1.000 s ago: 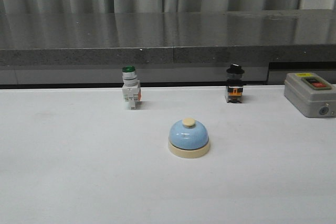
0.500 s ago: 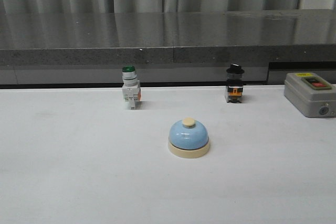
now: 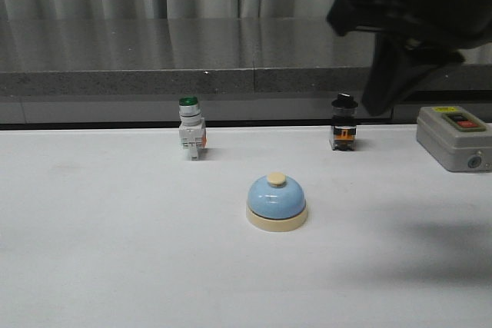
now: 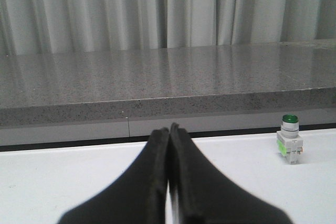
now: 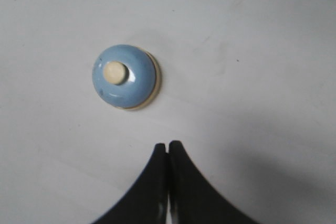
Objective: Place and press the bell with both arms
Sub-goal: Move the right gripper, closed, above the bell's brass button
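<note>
The light-blue bell (image 3: pixel 277 201) with its cream base and button stands upright on the white table, a little right of centre. My right arm (image 3: pixel 419 24) hangs blurred high at the upper right, above and to the right of the bell. In the right wrist view the bell (image 5: pixel 126 77) lies below and ahead of my right gripper (image 5: pixel 167 144), which is shut on nothing and well apart from it. My left gripper (image 4: pixel 169 128) is shut and empty, well above the table; the bell is out of its view. The left arm does not show in the front view.
A green-capped white switch (image 3: pixel 191 130) stands back left, also seen from the left wrist as the switch (image 4: pixel 290 140). A black-capped switch (image 3: pixel 344 124) stands back right, and a grey box with a red button (image 3: pixel 455 137) sits at the far right. A grey ledge (image 3: pixel 231 67) runs behind.
My right arm has swung into the front view at the upper right, casting a shadow on the table's right side. The bell and switches have not moved.
</note>
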### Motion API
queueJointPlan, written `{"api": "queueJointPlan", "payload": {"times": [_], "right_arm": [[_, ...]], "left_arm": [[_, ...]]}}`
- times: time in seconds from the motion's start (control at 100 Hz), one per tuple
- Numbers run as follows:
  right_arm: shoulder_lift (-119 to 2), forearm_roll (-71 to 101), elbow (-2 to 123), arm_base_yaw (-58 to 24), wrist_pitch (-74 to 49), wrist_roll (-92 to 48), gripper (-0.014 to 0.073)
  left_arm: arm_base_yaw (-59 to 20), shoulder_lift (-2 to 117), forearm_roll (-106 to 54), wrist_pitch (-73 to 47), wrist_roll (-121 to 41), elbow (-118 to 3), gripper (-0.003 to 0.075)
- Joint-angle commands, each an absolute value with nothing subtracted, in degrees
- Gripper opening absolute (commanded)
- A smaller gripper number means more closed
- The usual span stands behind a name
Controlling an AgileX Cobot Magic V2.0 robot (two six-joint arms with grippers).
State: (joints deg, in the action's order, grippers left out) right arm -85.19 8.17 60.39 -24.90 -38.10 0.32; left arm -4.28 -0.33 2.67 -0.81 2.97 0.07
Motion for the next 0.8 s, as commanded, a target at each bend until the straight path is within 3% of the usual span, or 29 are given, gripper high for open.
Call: {"api": "queueJointPlan", "payload": {"times": [0.0, 0.35, 0.79], "right_arm": [[-87.4, 8.7, 65.2, -26.6, -35.7, -0.4, -0.0060], [-98.3, 8.7, 73.8, -30.6, -35.6, -0.4, -0.0060], [-100.6, 8.7, 74.3, -30.8, -33.6, -0.4, -0.0060]], "left_arm": [[-4.3, -1.9, 2.2, 3.9, 3.7, 2.5, -0.0020], [-4.3, -1.9, 2.2, 3.9, 3.7, 2.5, -0.0020], [-4.3, -1.9, 2.2, 3.9, 3.7, 2.5, -0.0020]]}}
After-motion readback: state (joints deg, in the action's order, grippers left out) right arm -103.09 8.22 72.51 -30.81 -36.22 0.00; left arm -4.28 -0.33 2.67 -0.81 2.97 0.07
